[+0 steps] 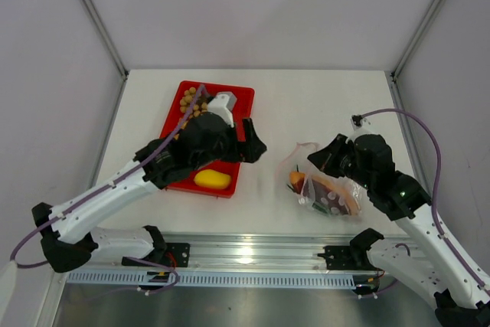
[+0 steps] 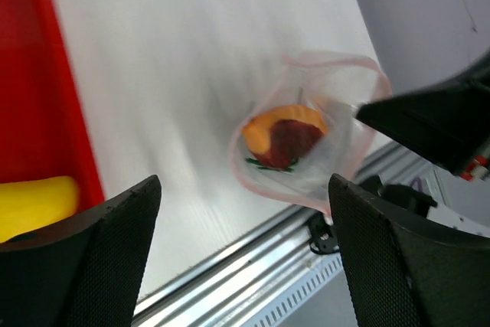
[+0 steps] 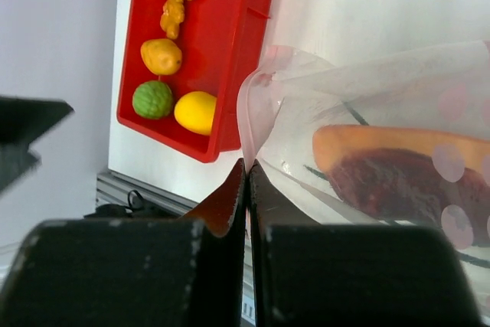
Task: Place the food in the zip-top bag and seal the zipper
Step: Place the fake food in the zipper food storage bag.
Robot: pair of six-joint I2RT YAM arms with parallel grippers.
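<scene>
black fingers of the right end effector (image 3: 246, 170) are seen pressed together, and the mouth edge of the clear crinkly plastic zip-top bag (image 3: 383, 89) is pinched between their tips. the bag is laid on the white table (image 1: 306, 105), to the right of the red rectangular plastic tray (image 1: 239, 97) and apart from it, with its mouth turned towards the tray. the thin pinkish zipper strip (image 3: 246, 109) is curved around that mouth and is not closed. inside the bag an orange fruit slice (image 3: 360, 139), a reddish meat slice (image 3: 398, 189) and a bit of green are seen. the left end effector (image 2: 243, 189) is spread wide with nothing held between its fingers, above the table just beside the tray's right rim. a yellow mango (image 3: 195, 111), a green lime (image 3: 153, 99), a round orange fruit (image 3: 161, 56), knobbly orange bits (image 3: 178, 1) and a beige grape cluster (image 1: 186, 99) are seen lying in the tray.
</scene>
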